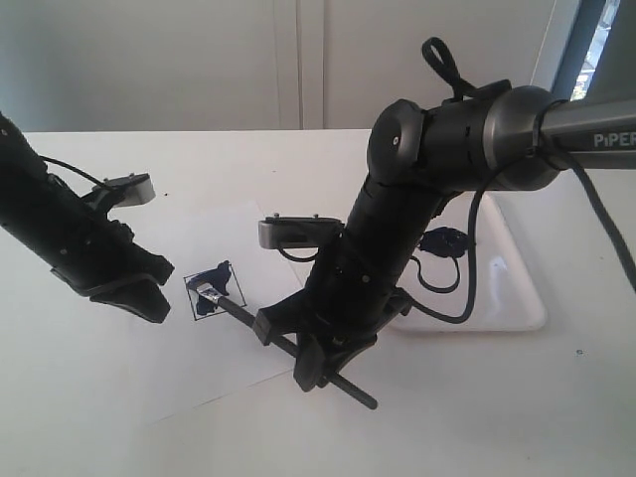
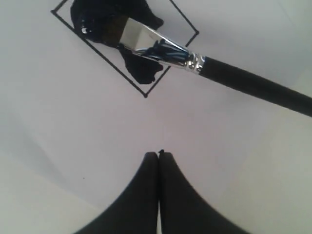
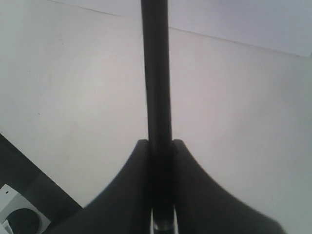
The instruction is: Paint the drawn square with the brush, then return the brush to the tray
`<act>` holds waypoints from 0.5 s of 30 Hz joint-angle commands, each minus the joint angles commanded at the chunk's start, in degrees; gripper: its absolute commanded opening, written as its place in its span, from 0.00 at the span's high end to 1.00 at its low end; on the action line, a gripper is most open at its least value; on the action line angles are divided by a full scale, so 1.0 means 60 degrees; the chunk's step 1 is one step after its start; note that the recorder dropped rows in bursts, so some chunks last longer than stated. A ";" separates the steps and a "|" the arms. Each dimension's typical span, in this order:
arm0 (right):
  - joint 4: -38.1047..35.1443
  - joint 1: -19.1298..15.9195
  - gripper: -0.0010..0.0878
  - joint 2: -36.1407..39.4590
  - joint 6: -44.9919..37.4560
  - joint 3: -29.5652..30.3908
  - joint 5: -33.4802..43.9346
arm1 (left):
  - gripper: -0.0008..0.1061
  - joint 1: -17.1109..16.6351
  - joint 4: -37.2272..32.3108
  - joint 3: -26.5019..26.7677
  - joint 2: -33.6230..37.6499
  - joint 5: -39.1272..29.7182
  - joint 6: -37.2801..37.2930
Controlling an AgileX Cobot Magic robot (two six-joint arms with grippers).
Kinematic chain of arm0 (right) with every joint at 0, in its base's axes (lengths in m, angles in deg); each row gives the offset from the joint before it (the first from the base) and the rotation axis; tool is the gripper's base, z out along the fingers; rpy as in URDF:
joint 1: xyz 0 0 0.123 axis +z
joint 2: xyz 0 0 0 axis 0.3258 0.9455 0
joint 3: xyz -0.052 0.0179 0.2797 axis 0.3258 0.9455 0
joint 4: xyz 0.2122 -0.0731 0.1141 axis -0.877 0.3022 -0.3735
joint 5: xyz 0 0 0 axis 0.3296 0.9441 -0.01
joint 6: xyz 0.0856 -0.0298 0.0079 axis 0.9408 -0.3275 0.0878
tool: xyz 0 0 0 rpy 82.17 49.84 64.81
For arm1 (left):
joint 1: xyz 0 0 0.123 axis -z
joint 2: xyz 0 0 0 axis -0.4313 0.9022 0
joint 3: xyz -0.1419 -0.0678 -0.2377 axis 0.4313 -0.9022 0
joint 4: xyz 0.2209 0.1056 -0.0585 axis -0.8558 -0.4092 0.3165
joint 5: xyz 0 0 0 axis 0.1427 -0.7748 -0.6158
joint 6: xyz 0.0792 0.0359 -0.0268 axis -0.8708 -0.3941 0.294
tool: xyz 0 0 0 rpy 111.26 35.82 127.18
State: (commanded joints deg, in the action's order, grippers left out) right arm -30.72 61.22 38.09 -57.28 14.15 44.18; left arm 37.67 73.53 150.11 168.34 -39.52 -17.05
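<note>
The drawn square on the white paper sheet is smeared with dark blue-black paint. The brush lies slanted, its head resting in the paint inside the square. My right gripper is shut on the black handle, near the tail end. My left gripper is shut with nothing in it, held up well above the table just left of the square. The tray lies to the right, a dark paint blob on it, partly hidden by my right arm.
The white table runs under everything, with a pale wall behind. A cable from my right arm loops over the tray's near side. The table's dark edge and a white fitting show in the right wrist view.
</note>
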 joint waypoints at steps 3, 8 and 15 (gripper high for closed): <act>0.0003 0.0000 0.99 0.0000 0.0000 0.0000 0.0035 | 0.99 0.0000 -0.0051 -0.0039 0.0400 0.0061 0.0077; 0.0019 0.0000 0.99 0.0000 0.0000 0.0000 0.0109 | 0.99 0.0000 0.0118 -0.0039 0.0826 0.0208 0.0077; 0.0019 0.0000 0.99 -0.0017 0.0000 0.0000 0.0363 | 0.99 0.0000 0.0297 -0.0039 0.1009 0.0532 0.0077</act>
State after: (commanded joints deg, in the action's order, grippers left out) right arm -30.61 61.22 37.99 -57.28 14.15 46.36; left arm 37.67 75.31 149.87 174.39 -36.34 -16.59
